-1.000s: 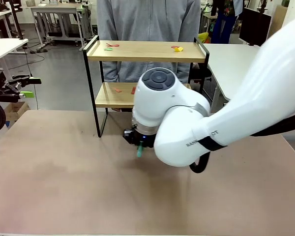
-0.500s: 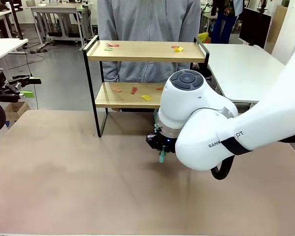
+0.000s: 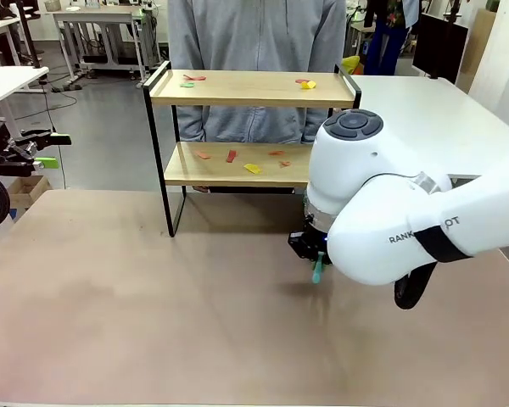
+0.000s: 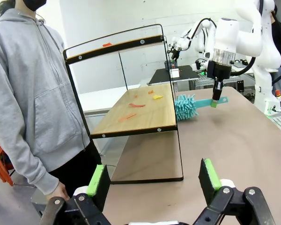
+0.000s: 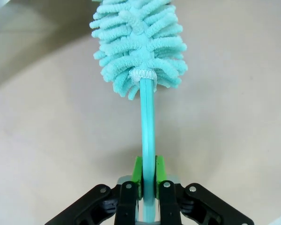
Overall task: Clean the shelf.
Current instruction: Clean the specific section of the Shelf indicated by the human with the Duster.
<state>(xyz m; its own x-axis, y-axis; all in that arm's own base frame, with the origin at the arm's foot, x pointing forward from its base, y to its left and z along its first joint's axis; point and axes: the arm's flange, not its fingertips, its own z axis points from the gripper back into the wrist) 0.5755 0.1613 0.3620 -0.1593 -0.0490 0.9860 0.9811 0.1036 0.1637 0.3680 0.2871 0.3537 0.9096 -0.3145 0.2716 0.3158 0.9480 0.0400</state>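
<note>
Duster (image 5: 139, 42) sits clamped by its handle in the right gripper (image 5: 149, 172), near the shelf's (image 3: 250, 89) right end. Left gripper (image 4: 154, 180) hangs far left, jaws apart.

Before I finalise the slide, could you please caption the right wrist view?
The right gripper shut on the handle of a teal duster, its fluffy head held over the brown table.

person (image 3: 256, 51) grey hoodie, standing far side | white table (image 3: 416, 110) right | box (image 3: 21, 191) left floor, perhaps cardboard
</note>
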